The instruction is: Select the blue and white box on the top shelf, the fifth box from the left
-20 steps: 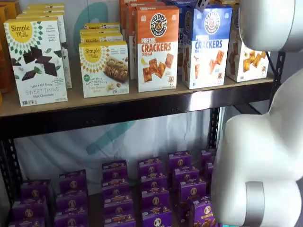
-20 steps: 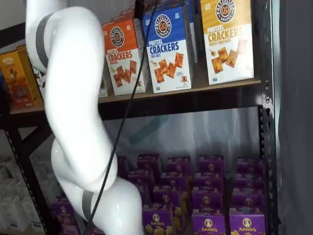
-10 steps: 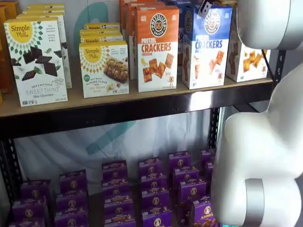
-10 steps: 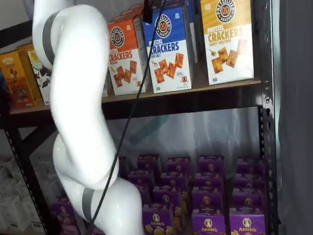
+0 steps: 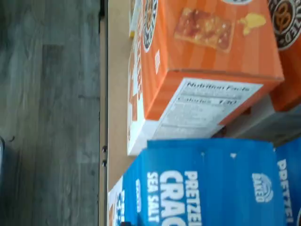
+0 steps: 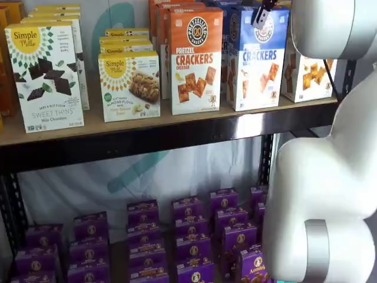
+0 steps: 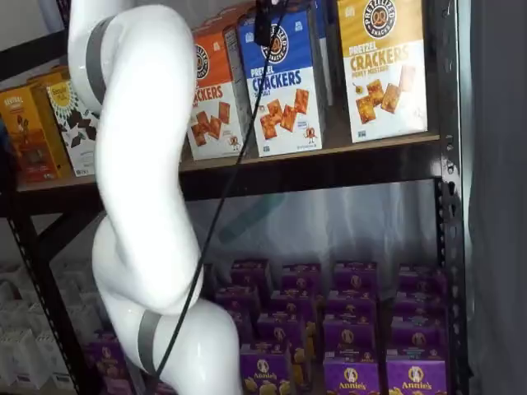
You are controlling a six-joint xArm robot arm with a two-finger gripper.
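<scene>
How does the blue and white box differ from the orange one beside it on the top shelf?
The blue and white box has a blue top; the orange box has an orange one. In a shelf view the gripper hangs in front of the blue one, not the orange. Both stand upright, same size, reading PRETZEL CRACKERS.

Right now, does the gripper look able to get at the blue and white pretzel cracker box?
Probably yes. The gripper hangs in front of the blue and white box at its upper part, with nothing between them; the orange box stands close beside.
</scene>
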